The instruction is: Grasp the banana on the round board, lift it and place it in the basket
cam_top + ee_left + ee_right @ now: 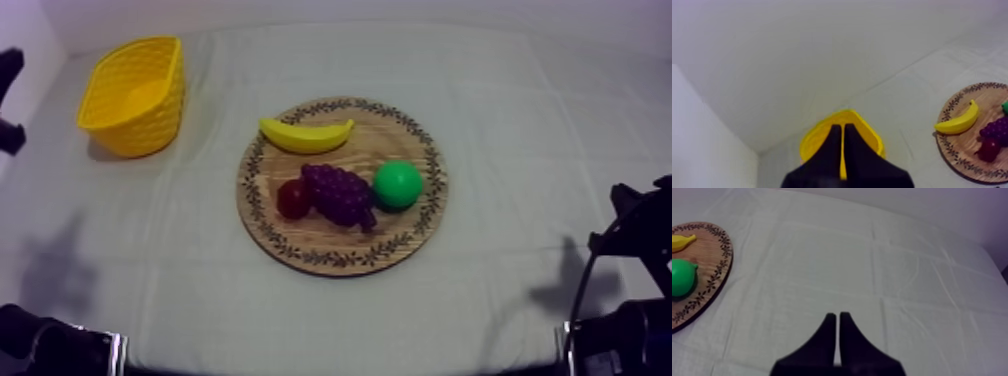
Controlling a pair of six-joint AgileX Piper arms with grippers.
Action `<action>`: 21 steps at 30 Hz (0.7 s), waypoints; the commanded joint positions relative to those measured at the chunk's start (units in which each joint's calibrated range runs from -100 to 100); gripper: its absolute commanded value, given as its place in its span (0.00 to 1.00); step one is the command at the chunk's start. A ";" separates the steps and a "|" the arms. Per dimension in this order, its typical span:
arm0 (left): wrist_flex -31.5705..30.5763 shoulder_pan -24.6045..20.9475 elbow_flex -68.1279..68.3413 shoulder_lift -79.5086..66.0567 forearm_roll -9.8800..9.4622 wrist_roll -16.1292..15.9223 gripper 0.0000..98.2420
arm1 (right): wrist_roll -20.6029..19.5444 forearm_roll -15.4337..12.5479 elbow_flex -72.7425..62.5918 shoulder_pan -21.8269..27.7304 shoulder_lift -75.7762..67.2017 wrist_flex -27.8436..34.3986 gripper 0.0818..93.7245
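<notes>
The yellow banana (307, 135) lies on the far part of the round wooden board (405, 238), curved side toward the table's middle. The yellow basket (135, 95) stands at the far left, tilted, with nothing showing inside. My left gripper (842, 127) is shut on nothing, its wedge pointing at the basket (814, 137), with the banana (959, 120) off to one side on the board (959, 160). My right gripper (837, 315) is shut on nothing over bare cloth, well away from the board (714, 270) and the banana (682, 242).
On the board with the banana lie a bunch of purple grapes (340, 193), a small red fruit (293, 198) and a green pear (398, 184). Both arms are at the sides of the table, the left arm (45, 345) and the right arm (625, 325).
</notes>
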 commanded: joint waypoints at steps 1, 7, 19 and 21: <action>0.39 1.27 -8.66 8.85 0.06 -4.50 0.00 | 0.03 -0.02 -0.03 0.02 -0.02 -0.02 0.00; 0.69 3.91 -15.84 19.53 3.04 -11.49 0.00 | 0.03 -0.02 -0.03 0.02 -0.02 -0.02 0.00; 2.23 11.12 -23.56 35.29 -1.53 -10.37 0.00 | 0.04 -0.02 -0.03 0.02 -0.02 -0.02 0.00; 2.29 12.86 -23.89 37.47 -3.94 -7.94 0.00 | 0.03 -0.02 -0.03 0.02 -0.02 -0.02 0.00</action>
